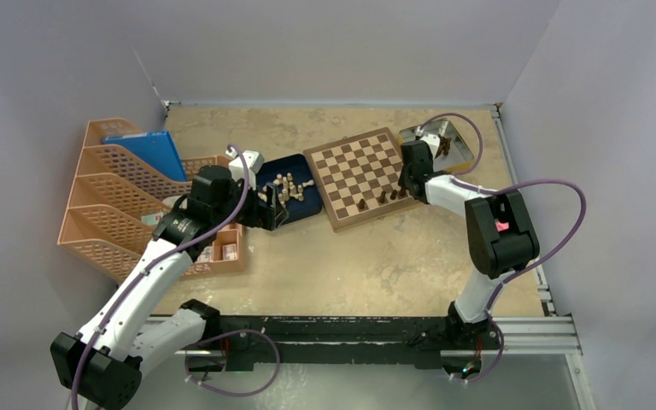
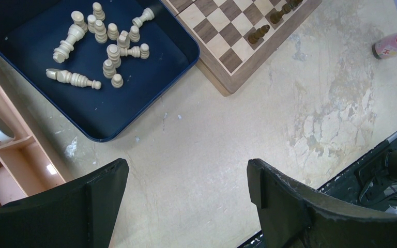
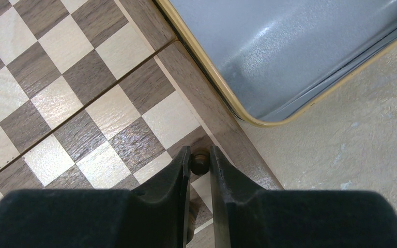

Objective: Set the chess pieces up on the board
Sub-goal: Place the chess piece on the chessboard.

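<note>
The board (image 1: pixel 350 166) lies at the back middle of the table. A few dark chess pieces (image 1: pixel 383 198) stand along its near edge and also show in the left wrist view (image 2: pixel 258 35). My right gripper (image 1: pixel 407 186) hangs over the board's near right corner (image 3: pixel 82 103). Its fingers (image 3: pixel 178 170) are partly open around the round head of a dark chess piece (image 3: pixel 200 161), over the corner squares. My left gripper (image 2: pixel 186 173) is open and holds nothing, over bare table just in front of the dark blue tray (image 2: pixel 134 103). Several cream pieces (image 2: pixel 103 41) lie in that tray.
A silver tin (image 3: pixel 300 51) sits against the board's right edge (image 1: pixel 444 141). Orange file racks (image 1: pixel 111 205) and a low orange organizer (image 2: pixel 10 165) stand at the left, next to the tray. A small pink tube (image 2: pixel 393 44) lies on the table to the right.
</note>
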{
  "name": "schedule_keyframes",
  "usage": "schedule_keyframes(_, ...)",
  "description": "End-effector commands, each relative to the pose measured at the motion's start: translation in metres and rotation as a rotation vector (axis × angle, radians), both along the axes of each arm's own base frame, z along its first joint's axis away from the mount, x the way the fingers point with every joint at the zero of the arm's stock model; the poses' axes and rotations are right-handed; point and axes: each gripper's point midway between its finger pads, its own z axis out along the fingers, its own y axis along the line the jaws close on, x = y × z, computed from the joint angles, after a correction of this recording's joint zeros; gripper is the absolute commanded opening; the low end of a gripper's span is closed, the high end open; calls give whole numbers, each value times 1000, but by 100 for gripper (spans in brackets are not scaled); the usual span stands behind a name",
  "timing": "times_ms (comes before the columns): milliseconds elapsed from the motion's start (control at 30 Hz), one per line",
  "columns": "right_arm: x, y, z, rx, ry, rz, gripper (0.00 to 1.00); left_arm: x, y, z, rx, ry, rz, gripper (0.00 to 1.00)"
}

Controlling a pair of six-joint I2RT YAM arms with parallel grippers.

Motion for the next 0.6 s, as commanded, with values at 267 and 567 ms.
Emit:
schedule_keyframes(267,16,7,31,15,-53,6,27,4,-4,13,-20,-45,-9,85)
schedule_keyframes(567,19,5,38,20,-52,-19,33,4,-3,10,-14,-37,-3,85)
